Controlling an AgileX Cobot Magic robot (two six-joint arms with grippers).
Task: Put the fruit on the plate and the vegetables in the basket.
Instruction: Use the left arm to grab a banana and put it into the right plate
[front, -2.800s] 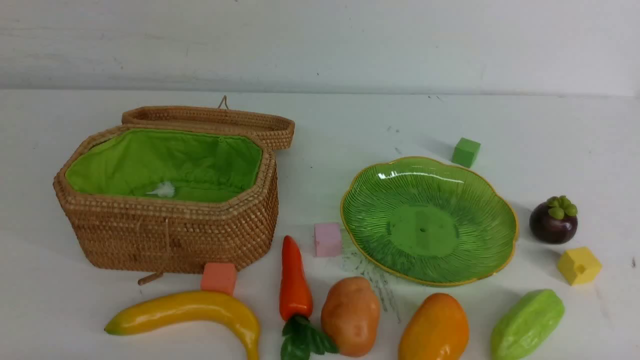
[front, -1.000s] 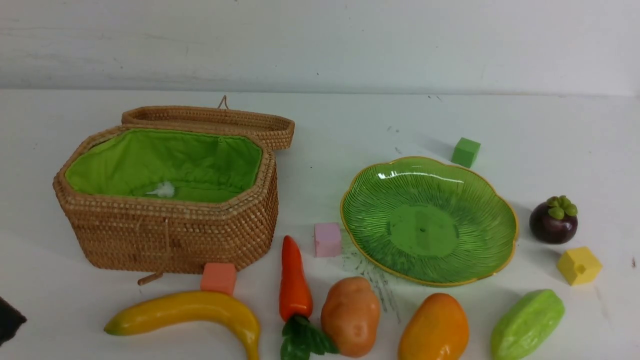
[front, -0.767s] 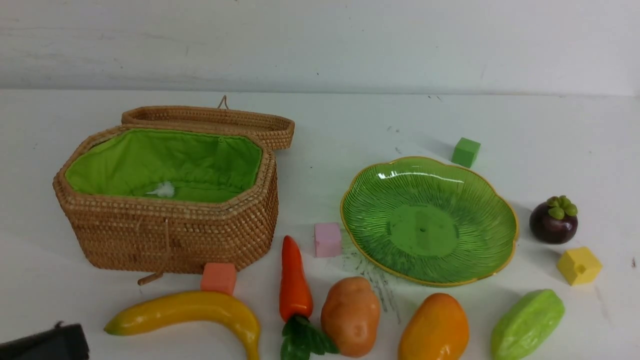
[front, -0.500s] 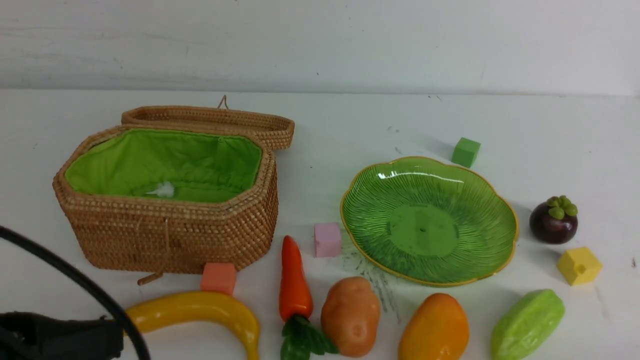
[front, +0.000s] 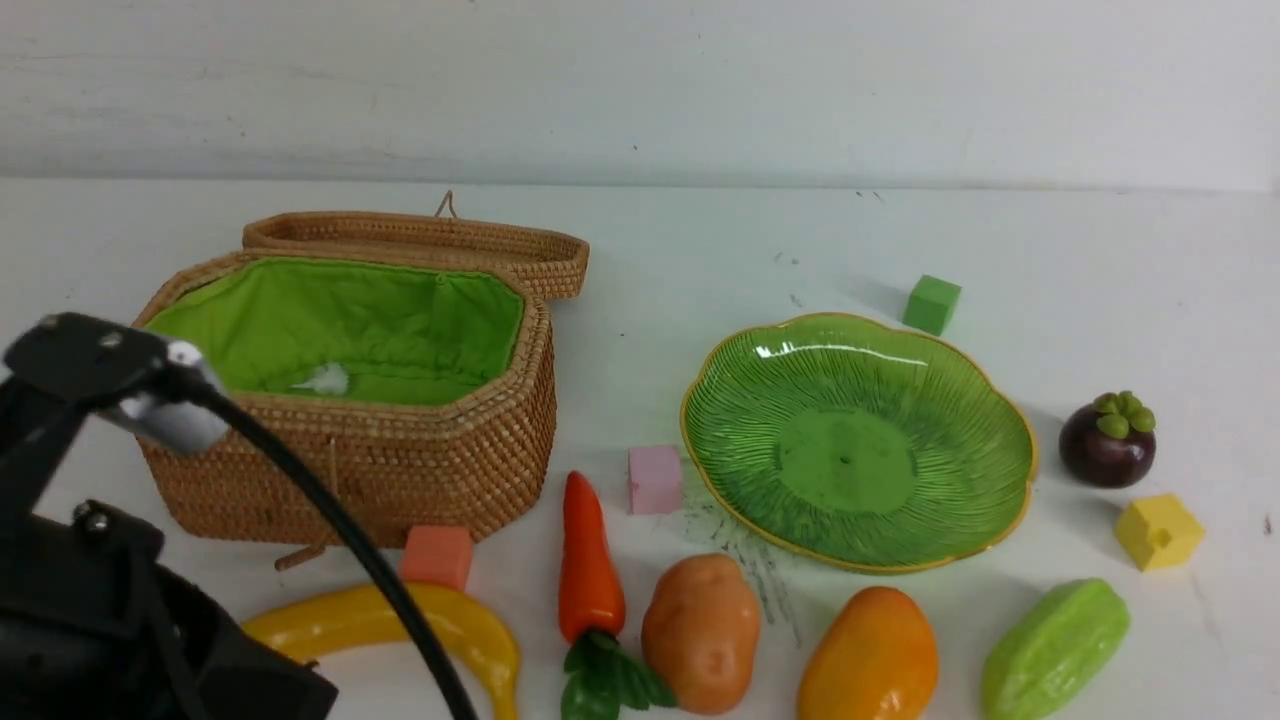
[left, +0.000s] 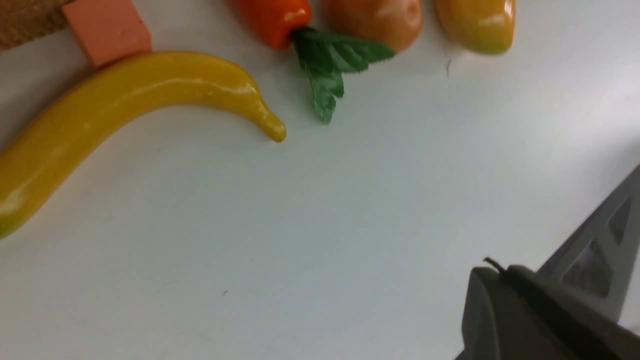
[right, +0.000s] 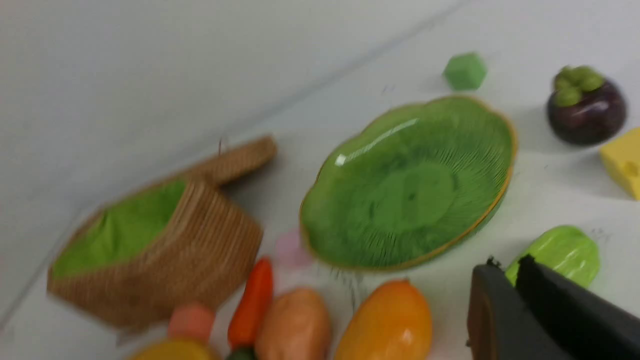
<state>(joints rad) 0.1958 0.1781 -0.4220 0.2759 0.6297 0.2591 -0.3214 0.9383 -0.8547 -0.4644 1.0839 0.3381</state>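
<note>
White tabletop (front: 700, 250), plain pale wall behind. Open basket (front: 400, 470) at left, plate (front: 850, 450) at right, well apart. Along the near edge lie banana (front: 470, 630), carrot (front: 588, 570), potato (front: 700, 630), mango (front: 868, 655) — mangosteen (front: 1106, 445) just right of the plate. Over bare tabletop near the banana, left fingers (left: 485, 300) are together; right fingers (right: 487, 300) look slightly apart still, though that view is blurred.
</note>
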